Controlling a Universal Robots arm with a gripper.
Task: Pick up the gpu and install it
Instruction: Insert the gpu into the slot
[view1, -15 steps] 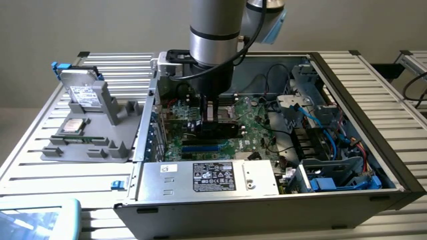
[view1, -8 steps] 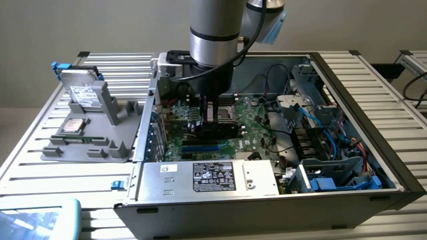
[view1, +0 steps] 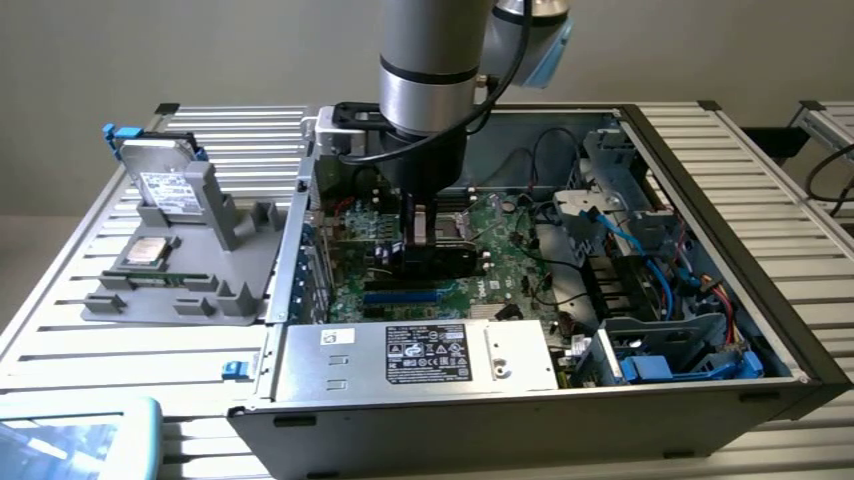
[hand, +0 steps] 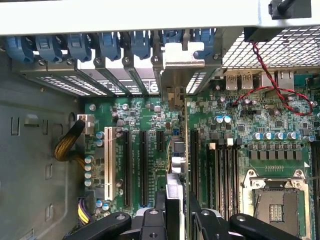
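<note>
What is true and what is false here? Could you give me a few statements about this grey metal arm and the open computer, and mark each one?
1. The grey metal robot arm reaches down into the open dark metal computer case. True.
2. The gripper holds the thin flat gpu edge-on over the green motherboard. True.
3. The grey plastic holder with silver boxy hard drives stands at the exterior view's right of the case. False: it stands at the left.
4. A fan covers the square metal processor socket. False: the socket lies bare.
5. One long white slot lies beside black ones. True.
</note>
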